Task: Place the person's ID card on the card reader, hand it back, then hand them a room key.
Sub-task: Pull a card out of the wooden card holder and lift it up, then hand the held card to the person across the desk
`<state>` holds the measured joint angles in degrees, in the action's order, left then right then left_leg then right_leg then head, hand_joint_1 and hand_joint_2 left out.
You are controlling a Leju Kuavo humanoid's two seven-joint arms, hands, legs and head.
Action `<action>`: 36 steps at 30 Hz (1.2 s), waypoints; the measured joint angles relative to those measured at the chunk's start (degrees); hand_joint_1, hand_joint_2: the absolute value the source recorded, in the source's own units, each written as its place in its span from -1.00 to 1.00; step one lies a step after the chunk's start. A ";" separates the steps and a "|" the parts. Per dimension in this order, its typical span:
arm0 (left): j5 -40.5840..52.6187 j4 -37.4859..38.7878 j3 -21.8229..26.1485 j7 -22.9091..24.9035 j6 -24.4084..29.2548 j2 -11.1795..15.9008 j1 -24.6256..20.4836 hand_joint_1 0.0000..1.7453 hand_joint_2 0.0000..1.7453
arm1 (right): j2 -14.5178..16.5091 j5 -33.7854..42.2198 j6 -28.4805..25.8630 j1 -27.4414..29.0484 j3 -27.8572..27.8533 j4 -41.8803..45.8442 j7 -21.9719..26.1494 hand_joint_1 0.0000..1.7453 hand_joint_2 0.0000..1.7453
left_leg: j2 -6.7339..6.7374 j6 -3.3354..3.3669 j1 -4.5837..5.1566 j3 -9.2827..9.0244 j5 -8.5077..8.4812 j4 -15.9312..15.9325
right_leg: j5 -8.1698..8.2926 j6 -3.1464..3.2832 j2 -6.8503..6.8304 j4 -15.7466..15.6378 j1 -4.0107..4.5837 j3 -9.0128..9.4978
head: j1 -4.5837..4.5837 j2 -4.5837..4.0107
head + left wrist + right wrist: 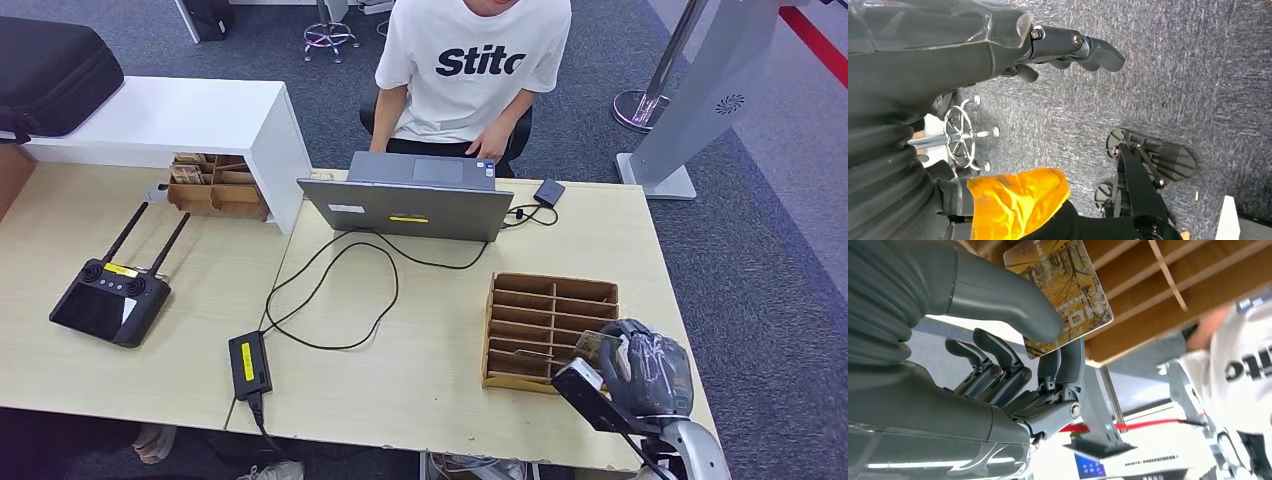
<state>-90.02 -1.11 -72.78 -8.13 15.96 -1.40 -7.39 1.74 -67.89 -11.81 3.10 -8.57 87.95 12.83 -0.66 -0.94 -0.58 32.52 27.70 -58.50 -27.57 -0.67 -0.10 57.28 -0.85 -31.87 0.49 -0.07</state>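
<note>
My right hand [640,360] is at the near right corner of the wooden slotted card rack [545,300]. In the right wrist view its thumb and a finger [1068,360] pinch a room key card [1068,290] with a yellow forest picture, just over the rack's slats [1168,280]. The card's edge [597,345] peeks out beside my hand in the head view. A person in a white T-shirt [480,60] sits across the desk behind a grey laptop [415,205]. A small black card reader [549,191] lies by the laptop. My left hand [1068,47] hangs over the carpet, holding nothing.
On the desk [430,360] a black power brick [249,364] and looping cables [330,290] lie in the middle. A black remote controller [110,300] sits at the left, near a white shelf [200,115] over a second wooden rack [215,185]. A stanchion base [640,108] stands behind right.
</note>
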 joint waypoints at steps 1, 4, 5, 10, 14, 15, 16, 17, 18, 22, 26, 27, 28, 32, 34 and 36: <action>0.01 0.00 0.00 0.00 0.00 0.00 0.00 -1.00 1.00 | 0.13 0.00 -0.09 0.00 0.00 0.72 0.00 0.90 1.00 | 0.00 0.00 0.00 0.00 0.00 0.00 | 0.00 0.00 0.00 0.00 0.00 0.00 | -0.01 0.00; 0.01 0.00 0.00 0.00 0.00 0.00 0.00 -1.00 1.00 | 0.45 0.01 -0.38 0.00 0.00 2.93 0.05 0.87 1.00 | 0.00 0.00 0.00 0.00 0.00 0.00 | 0.00 0.00 0.00 0.00 0.00 0.00 | -0.01 0.00; 0.01 0.00 0.00 0.00 0.00 0.00 0.00 -1.00 1.00 | 0.55 0.07 -0.48 0.00 0.00 3.68 0.15 0.90 1.00 | 0.00 0.00 0.00 0.00 0.00 0.00 | 0.00 0.00 0.00 0.00 0.00 0.00 | -0.01 0.00; 0.00 0.00 0.00 0.01 0.07 0.00 0.00 -1.00 1.00 | 0.98 1.20 -0.58 0.03 0.00 7.55 1.01 1.00 1.00 | 0.00 0.00 0.01 0.00 0.00 0.00 | 0.00 0.00 0.00 0.00 -0.01 0.00 | -0.01 0.00; 0.00 0.00 0.00 0.02 0.19 0.00 0.00 -1.00 1.00 | 1.26 2.02 -0.52 0.08 0.00 10.39 1.63 1.00 1.00 | 0.00 0.00 0.00 0.00 0.00 0.00 | 0.00 0.00 0.00 0.00 0.00 0.00 | -0.01 0.00; 0.00 0.00 0.00 0.02 0.19 0.00 0.00 -1.00 1.00 | 1.31 2.14 -0.51 0.10 0.00 10.99 1.71 1.00 1.00 | 0.00 0.00 0.00 0.00 0.00 0.00 | 0.00 0.00 0.00 0.00 0.00 0.00 | -0.01 0.00; 0.00 0.00 0.00 0.02 0.20 -0.01 0.00 -1.00 1.00 | 1.37 2.22 -0.51 0.14 0.00 11.59 1.74 1.00 1.00 | 0.00 0.00 0.00 0.00 0.00 0.00 | 0.00 0.00 0.00 0.00 0.00 0.00 | -0.01 0.00; 0.00 0.00 0.00 0.02 0.21 -0.01 0.00 -1.00 1.00 | 1.42 2.30 -0.51 0.17 0.00 12.16 1.77 1.00 1.00 | 0.00 0.00 0.00 0.00 0.00 0.00 | 0.00 0.00 0.00 0.00 0.00 0.00 | -0.01 0.00; -0.01 0.00 0.00 0.02 0.21 -0.02 0.00 -1.00 1.00 | 1.46 2.34 -0.51 0.20 0.00 12.69 1.78 1.00 1.00 | 0.00 0.00 0.00 0.00 0.00 0.00 | 0.00 0.00 0.00 0.00 0.00 0.00 | -0.01 0.00; 0.01 0.00 0.00 0.02 0.22 -0.08 0.00 -1.00 1.00 | 1.59 2.50 -0.52 0.33 0.00 14.56 1.99 1.00 1.00 | 0.00 0.00 0.00 0.00 0.00 0.00 | 0.00 0.00 0.00 0.00 0.00 0.00 | -0.01 0.00; 0.01 0.00 0.00 0.02 0.22 -0.20 0.00 -1.00 1.00 | 1.73 2.93 -0.54 0.43 0.04 16.19 2.34 1.00 1.00 | 0.00 0.00 0.00 0.00 0.00 0.00 | 0.00 0.00 0.00 0.00 0.00 0.00 | -0.01 0.00; 0.01 0.00 0.00 0.02 0.22 -0.21 0.00 -1.00 1.00 | 1.78 3.02 -0.54 0.46 0.07 16.52 2.37 1.00 1.00 | 0.00 0.00 0.00 0.00 0.00 0.00 | 0.00 0.00 0.00 0.00 0.00 0.00 | -0.01 0.00; 0.01 0.00 0.00 0.02 0.22 -0.22 0.00 -1.00 1.00 | 1.82 3.04 -0.54 0.50 0.08 16.80 2.38 1.00 1.00 | 0.00 0.00 0.00 0.00 0.00 0.00 | 0.00 0.00 0.00 0.00 0.00 0.00 | -0.01 0.00; 0.01 0.00 0.00 0.02 0.24 -0.24 0.00 -1.00 1.00 | 1.87 3.11 -0.52 0.59 0.13 17.54 2.43 1.00 1.00 | 0.00 0.00 0.00 0.01 0.00 0.00 | 0.00 0.00 0.00 0.00 0.00 0.00 | -0.01 0.00; 0.01 0.00 0.00 0.02 0.21 -0.23 0.00 -1.00 1.00 | 1.88 3.19 -0.43 0.45 0.20 17.70 2.52 1.00 1.00 | 0.00 0.00 0.00 0.01 0.00 0.00 | 0.00 0.00 0.00 0.00 0.00 0.00 | -0.01 0.00; 0.01 0.00 -0.01 0.02 0.16 -0.22 0.00 -1.00 1.00 | 1.88 3.46 -0.04 -0.02 0.32 17.75 2.60 1.00 1.00 | 0.00 0.00 0.00 0.01 0.00 0.00 | 0.00 0.00 0.00 0.00 0.00 0.01 | -0.01 0.00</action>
<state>-90.01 -1.11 -72.79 -8.11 16.11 -1.62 -7.40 3.62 -64.42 -11.86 3.08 -8.25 105.70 15.43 -0.66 -0.94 -0.58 32.53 27.70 -58.50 -27.56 -0.67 -0.10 57.28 -0.86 -31.86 0.48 -0.07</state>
